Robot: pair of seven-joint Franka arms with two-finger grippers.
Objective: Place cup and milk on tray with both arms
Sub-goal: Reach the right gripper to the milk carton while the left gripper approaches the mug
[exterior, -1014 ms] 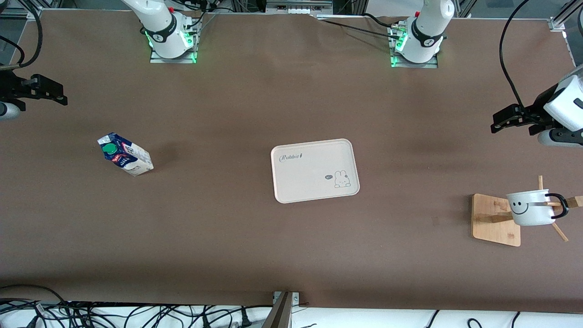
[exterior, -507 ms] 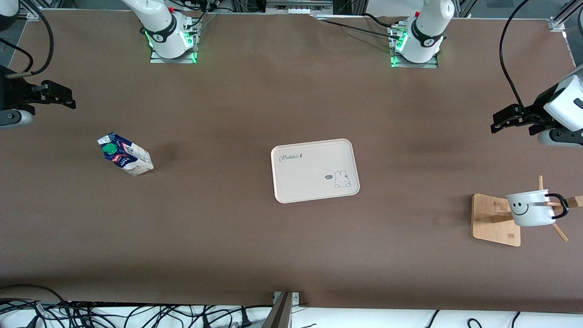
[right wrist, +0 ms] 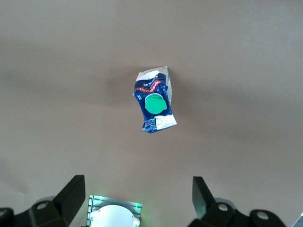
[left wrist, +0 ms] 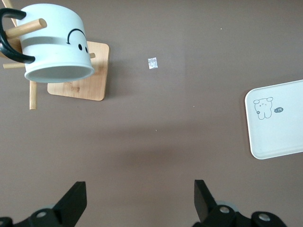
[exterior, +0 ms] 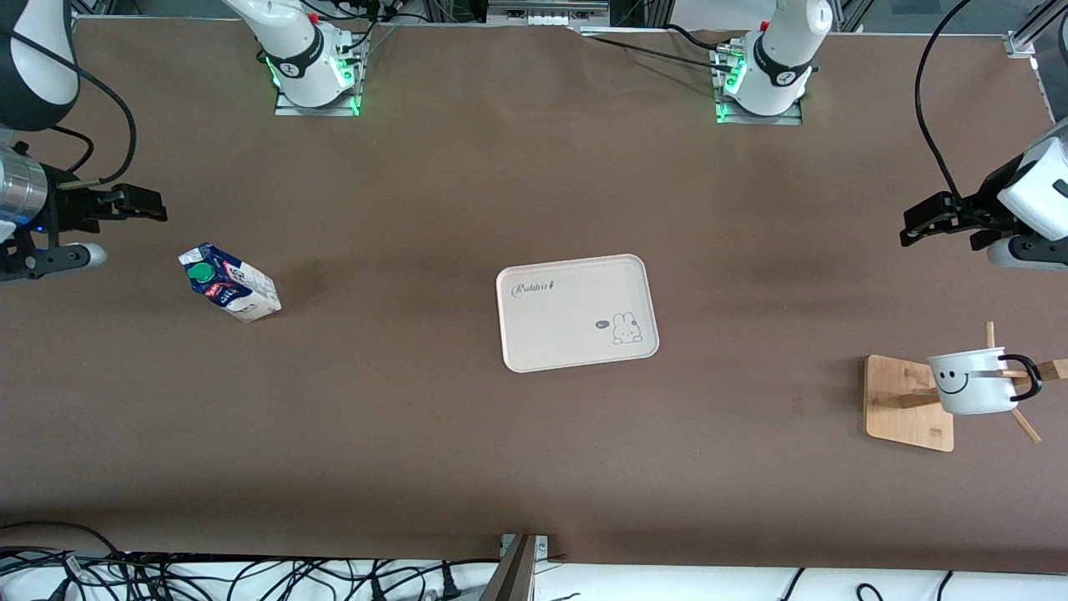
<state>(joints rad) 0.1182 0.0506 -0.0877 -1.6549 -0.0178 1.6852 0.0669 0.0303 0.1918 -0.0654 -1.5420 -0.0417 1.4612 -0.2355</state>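
Cup point(exterior: 972, 382) hung on wooden rack point(exterior: 909, 403) at frame's lower right, milk point(exterior: 229, 282) at left, tray point(exterior: 576, 312) at centre. Left gripper point(exterior: 918, 219) at right edge and right gripper point(exterior: 143, 204) at left edge, fingers spread, holding nothing.

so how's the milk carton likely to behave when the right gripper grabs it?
The milk stands upright on a small base, so a sideways nudge could tip it. Its paperboard walls would probably dent under a hard squeeze. The sloped gable and green cap offer poor purchase; flat sides look safer. The right gripper is open, empty, not yet over it.
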